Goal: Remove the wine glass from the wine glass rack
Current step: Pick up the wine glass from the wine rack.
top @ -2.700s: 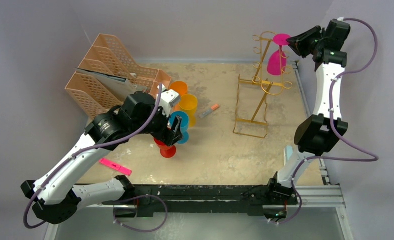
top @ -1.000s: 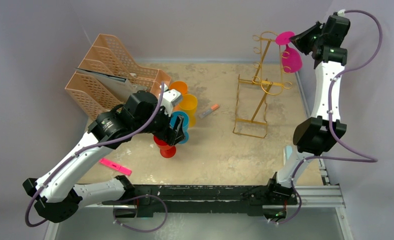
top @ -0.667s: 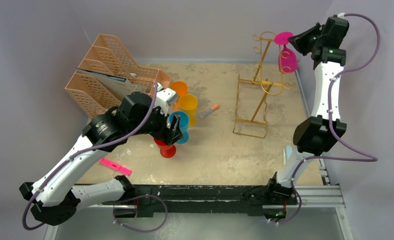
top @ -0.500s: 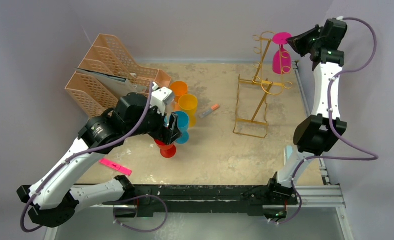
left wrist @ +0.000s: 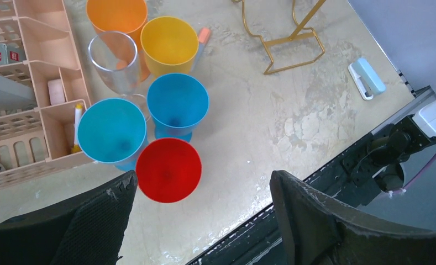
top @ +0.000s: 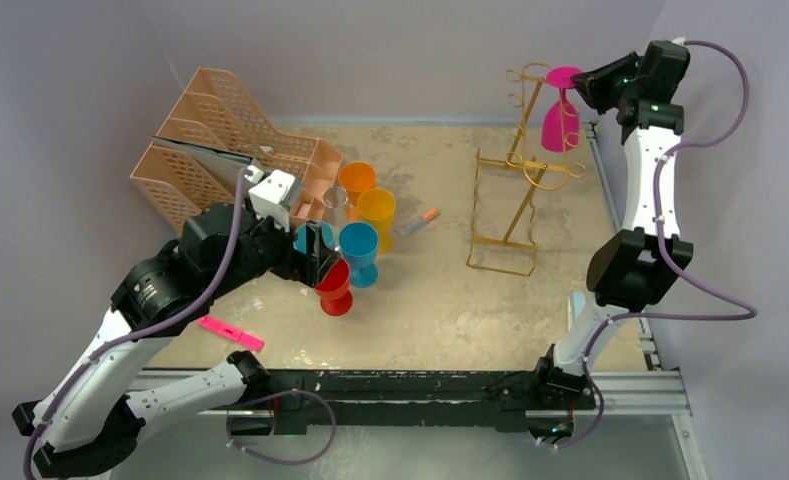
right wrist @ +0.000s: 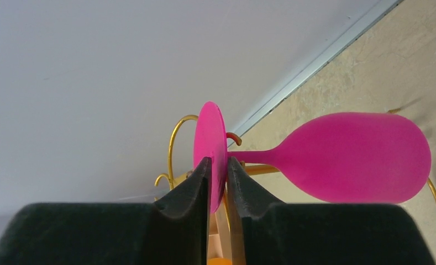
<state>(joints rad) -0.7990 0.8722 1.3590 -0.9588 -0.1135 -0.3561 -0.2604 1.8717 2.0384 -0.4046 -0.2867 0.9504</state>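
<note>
1. The opaque magenta plastic wine glass [right wrist: 359,157] hangs upside down at the top of the rack, foot uppermost and bowl below. Its stem is cradled in a looped hook, so it is not yet off.
2. The tall thin gold wire wine glass rack [top: 526,167] stands upright on its rectangular wire base, near the far right corner of the mottled beige surface [left wrist: 293,110].
3. The right pincer [right wrist: 218,161] is raised to the glass's round foot. Its black fingers [right wrist: 196,193] sit close on either face of the disc. The wrist view does not show whether they squeeze the foot or merely flank it.
4. The left pincer [left wrist: 203,181] hovers well apart from the rack, with its fingers spread wide and nothing between them.
5. Under the left pincer stands a cluster of stemmed drinking vessels:
   - a red plastic goblet [left wrist: 168,169] nearest;
   - a blue goblet [left wrist: 177,105] and a lighter teal goblet [left wrist: 111,131] just beyond it;
   - a clear wine glass [left wrist: 113,55], a yellow goblet [left wrist: 169,45] and an orange goblet [left wrist: 119,14] farther back.
6. A peach plastic lattice file organiser [left wrist: 44,83] sits against the cluster's left side.
7. A grey marker with an orange cap [left wrist: 203,37] lies beside the yellow goblet.
8. A pale blue stapler-like object [left wrist: 366,77] rests by the right edge.
9. A flat pink bar [top: 232,333] lies near the front left.
</note>
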